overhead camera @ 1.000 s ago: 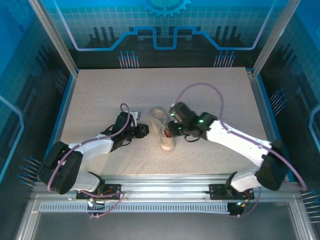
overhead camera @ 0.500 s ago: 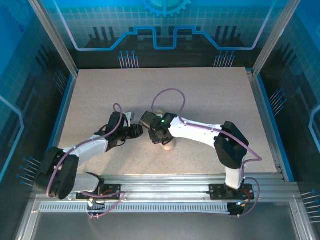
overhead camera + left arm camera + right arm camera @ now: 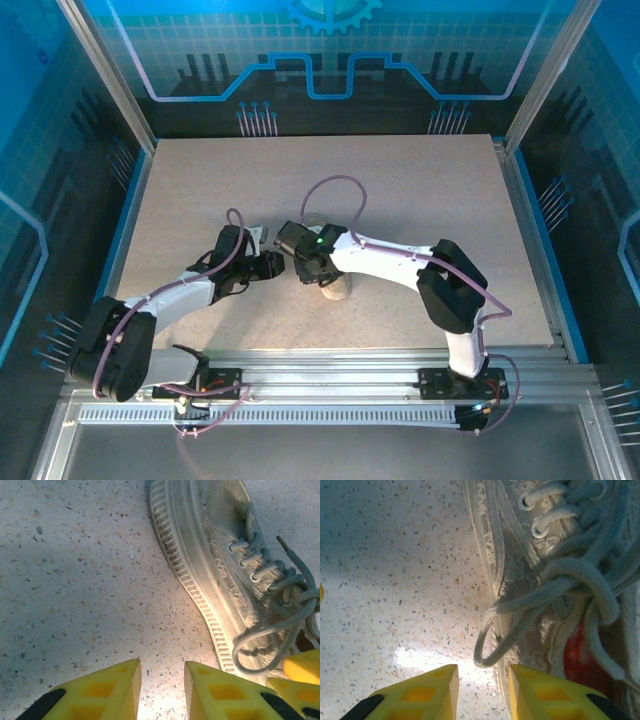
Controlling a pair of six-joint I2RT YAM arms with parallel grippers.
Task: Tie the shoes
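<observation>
While both arms meet at mid-table [image 3: 420,190], the sneaker [image 3: 337,291] lies under the right wrist.
Left gripper [image 3: 162,672] and right gripper [image 3: 482,672] hover beside its sole, fingers slightly apart, empty; a lace loop [image 3: 487,616] droops near the right one.

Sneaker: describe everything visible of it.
The sneaker is a whitish-grey, grimy, canvas-looking shoe with a ribbed rubber sole edge. Thin white laces run through its eyelets and bunch loosely; one loop droops over its side. A red patch shows inside. It sits on the speckled table.
</observation>
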